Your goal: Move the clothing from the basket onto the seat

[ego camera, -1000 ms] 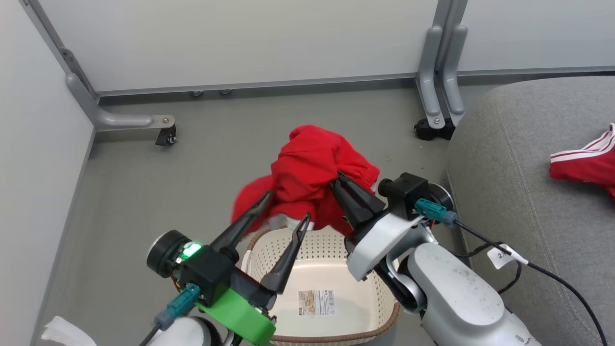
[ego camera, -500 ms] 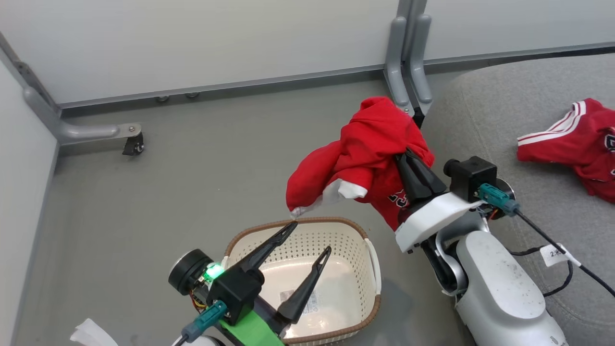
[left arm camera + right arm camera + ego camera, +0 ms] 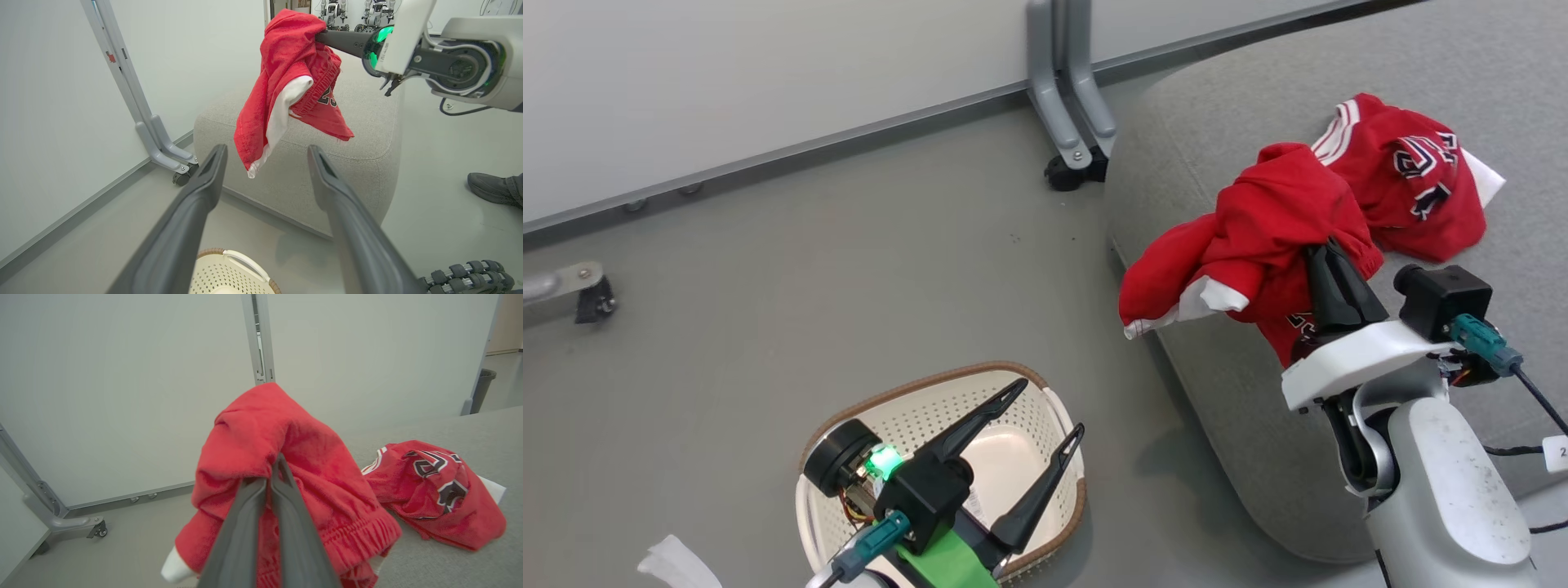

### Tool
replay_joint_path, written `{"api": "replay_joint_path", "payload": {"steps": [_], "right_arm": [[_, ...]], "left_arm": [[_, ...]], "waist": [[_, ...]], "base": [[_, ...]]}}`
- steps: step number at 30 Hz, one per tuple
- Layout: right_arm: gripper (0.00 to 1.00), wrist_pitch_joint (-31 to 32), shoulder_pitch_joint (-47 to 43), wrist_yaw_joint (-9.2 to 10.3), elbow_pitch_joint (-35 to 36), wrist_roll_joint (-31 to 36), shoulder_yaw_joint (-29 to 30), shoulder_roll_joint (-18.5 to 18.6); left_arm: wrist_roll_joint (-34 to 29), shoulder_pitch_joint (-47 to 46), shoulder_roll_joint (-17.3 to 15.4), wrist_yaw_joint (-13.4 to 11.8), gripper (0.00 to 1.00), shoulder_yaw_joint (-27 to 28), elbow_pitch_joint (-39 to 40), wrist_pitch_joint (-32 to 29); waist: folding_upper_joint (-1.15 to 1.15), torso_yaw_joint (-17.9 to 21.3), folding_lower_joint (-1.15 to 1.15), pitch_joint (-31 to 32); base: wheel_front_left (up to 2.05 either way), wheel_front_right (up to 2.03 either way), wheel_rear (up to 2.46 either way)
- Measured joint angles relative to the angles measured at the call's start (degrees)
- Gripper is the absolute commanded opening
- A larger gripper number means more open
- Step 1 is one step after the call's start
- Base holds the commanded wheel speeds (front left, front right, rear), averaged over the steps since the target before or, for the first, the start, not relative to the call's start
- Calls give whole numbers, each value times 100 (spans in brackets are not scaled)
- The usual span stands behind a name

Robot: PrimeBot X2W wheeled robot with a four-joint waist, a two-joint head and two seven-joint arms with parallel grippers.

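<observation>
- Head view: the right gripper (image 3: 1325, 265) has its two dark fingers pinched tight into a bunched fold of the held garment (image 3: 1258, 229). This is thin red cloth with a flap of white lining turned out at its lower left, and a bit of black-and-white emblem shows by the fingers.
- The bundle hangs over the edge of the grey seat (image 3: 1225, 392) on the basket's side, with one red corner drooping past that edge above the floor (image 3: 768, 286).
- Just behind it, a second garment (image 3: 1413, 196) lies crumpled on the seat cushion. It is red with white stripe trim and a black-and-white emblem facing up.
- The left gripper (image 3: 1051, 404) stands spread wide with nothing between its fingers, over the cream perforated basket (image 3: 915, 390) with the brown rim. The basket sits on the floor, well apart from the seat.
- Left wrist view: seen between the wide-spread fingers, the held garment dangles from the right gripper in front of the seat's rounded corner. The white lining runs down its middle, a gathered waistband shows, and there is a dark number on the red.
- I cannot tell whether its lowest tip touches the cushion. A dark shoe (image 3: 490, 188) rests on the floor at the right.
- Right wrist view: the shut fingers vanish into the red folds, with a ribbed elastic hem below them. The second garment lies to the right on the cushion, close beside the held one.
</observation>
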State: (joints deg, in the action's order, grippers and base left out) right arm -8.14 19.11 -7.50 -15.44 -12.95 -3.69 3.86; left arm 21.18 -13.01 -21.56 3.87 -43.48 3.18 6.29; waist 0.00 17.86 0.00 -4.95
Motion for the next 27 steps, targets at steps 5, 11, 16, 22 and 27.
{"api": "replay_joint_path", "payload": {"steps": [5,11,16,22,27], "right_arm": [[0,122,-169,0,182,41,369,-9],[0,186,-232,0,350,58,627,-47],[0,179,-195,1,404,47,850,-59],[0,130,224,0,347,-5,1183,-74],[0,103,935,0,209,-115,1664,66]], "left_arm": [[-15,-59,-77,19,100,-56,102,-73],[-44,-140,-154,16,100,-78,258,-174],[-69,-293,-207,43,100,-107,360,-271],[-118,-478,-289,76,100,-118,488,-345],[-190,-736,-369,102,100,-94,672,-435]], "waist": [[0,478,0,-122],[0,1005,0,-305],[0,1249,0,-550],[0,1343,0,-903],[0,1290,0,-1229]], "base": [[0,0,0],[0,0,0],[0,0,0],[0,0,0],[0,0,0]]}}
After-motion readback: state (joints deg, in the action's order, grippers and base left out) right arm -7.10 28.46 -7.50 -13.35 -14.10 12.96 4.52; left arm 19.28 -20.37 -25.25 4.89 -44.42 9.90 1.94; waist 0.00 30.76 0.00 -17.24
